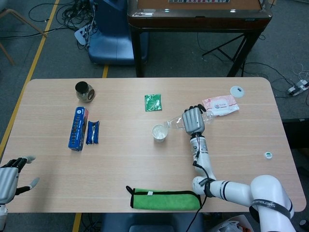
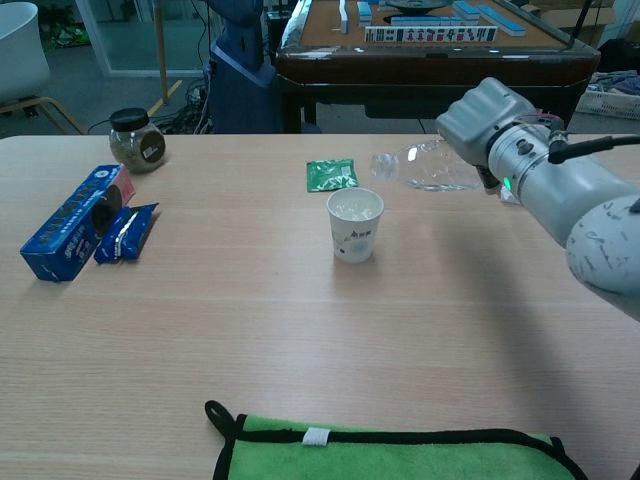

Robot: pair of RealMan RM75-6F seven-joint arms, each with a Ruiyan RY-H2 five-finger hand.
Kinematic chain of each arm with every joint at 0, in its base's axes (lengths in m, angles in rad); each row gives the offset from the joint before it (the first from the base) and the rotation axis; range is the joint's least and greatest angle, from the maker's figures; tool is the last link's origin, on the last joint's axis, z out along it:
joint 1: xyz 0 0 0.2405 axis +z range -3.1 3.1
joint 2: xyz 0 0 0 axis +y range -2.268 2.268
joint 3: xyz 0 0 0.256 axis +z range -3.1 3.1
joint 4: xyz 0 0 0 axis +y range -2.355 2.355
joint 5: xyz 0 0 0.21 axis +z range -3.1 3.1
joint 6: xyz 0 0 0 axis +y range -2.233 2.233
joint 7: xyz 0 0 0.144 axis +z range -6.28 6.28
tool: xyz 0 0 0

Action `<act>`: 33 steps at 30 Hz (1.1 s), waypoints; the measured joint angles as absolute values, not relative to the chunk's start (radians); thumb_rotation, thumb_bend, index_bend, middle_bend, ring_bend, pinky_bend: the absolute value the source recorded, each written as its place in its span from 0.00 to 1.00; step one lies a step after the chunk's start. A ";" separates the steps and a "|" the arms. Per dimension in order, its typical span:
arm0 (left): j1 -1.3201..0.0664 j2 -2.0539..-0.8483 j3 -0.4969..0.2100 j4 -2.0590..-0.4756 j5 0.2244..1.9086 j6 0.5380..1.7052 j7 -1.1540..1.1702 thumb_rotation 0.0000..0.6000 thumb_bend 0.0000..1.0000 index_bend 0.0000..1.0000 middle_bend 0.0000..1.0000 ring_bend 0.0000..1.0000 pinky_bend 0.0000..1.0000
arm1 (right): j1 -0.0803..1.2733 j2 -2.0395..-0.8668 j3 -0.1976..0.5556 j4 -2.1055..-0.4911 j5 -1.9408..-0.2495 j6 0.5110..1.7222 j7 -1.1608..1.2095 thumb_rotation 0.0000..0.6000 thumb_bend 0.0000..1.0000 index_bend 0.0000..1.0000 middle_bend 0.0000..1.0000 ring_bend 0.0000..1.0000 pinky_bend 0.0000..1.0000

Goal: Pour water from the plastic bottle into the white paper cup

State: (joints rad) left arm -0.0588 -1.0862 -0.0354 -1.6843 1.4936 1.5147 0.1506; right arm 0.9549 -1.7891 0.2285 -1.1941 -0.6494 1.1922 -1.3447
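The white paper cup (image 1: pixel 159 133) (image 2: pixel 355 224) stands upright near the table's middle. My right hand (image 1: pixel 193 121) (image 2: pixel 484 118) grips the clear plastic bottle (image 1: pixel 174 123) (image 2: pixel 424 168), which lies almost level above the table, its open mouth pointing left and just right of the cup's rim. No water stream shows. My left hand (image 1: pixel 9 180) hangs open off the table's near left corner, seen only in the head view.
A green packet (image 1: pixel 153 102) lies behind the cup. A blue box (image 1: pixel 77 128), a blue wrapper (image 1: pixel 92 132) and a dark jar (image 1: pixel 84 92) sit at the left. A green cloth (image 1: pixel 166 199) lies at the front edge, a pink packet (image 1: pixel 222 105) and white lid (image 1: pixel 237 90) at the right.
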 measured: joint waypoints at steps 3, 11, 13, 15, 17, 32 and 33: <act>-0.059 -1.088 -0.036 -1.683 1.492 1.514 0.153 1.00 0.16 0.32 0.39 0.38 0.59 | 0.933 -1.780 0.235 -1.200 -0.655 1.173 -1.266 1.00 0.32 0.62 0.63 0.51 0.46; -0.062 -1.094 -0.035 -1.676 1.487 1.504 0.163 1.00 0.17 0.32 0.39 0.38 0.59 | 0.858 -1.725 0.208 -1.240 -0.760 1.128 -1.019 1.00 0.32 0.62 0.63 0.51 0.46; -0.064 -1.098 -0.034 -1.674 1.486 1.501 0.168 1.00 0.17 0.32 0.39 0.38 0.59 | 0.841 -1.714 0.200 -1.246 -0.794 1.121 -0.957 1.00 0.32 0.62 0.63 0.51 0.46; -0.064 -1.100 -0.033 -1.672 1.485 1.499 0.172 1.00 0.17 0.32 0.39 0.38 0.59 | 0.822 -1.704 0.190 -1.249 -0.835 1.114 -0.879 1.00 0.32 0.62 0.63 0.51 0.46; -0.065 -1.103 -0.033 -1.670 1.484 1.497 0.176 1.00 0.17 0.32 0.39 0.38 0.59 | 0.803 -1.697 0.183 -1.248 -0.877 1.109 -0.796 1.00 0.32 0.62 0.63 0.51 0.46; -0.068 -1.109 -0.031 -1.661 1.477 1.486 0.180 1.00 0.17 0.32 0.39 0.38 0.59 | 0.671 -1.683 0.157 -1.191 -1.156 1.112 -0.157 1.00 0.30 0.62 0.63 0.51 0.46; -0.069 -1.110 -0.031 -1.660 1.477 1.486 0.181 1.00 0.17 0.32 0.39 0.38 0.59 | 0.664 -1.684 0.155 -1.185 -1.168 1.113 -0.126 1.00 0.30 0.62 0.63 0.51 0.46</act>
State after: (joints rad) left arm -0.0687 -1.1098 -0.0309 -1.6604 1.4771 1.4855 0.1812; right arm 0.6643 -1.6838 0.1553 -1.1855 -1.1684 1.1129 -0.1259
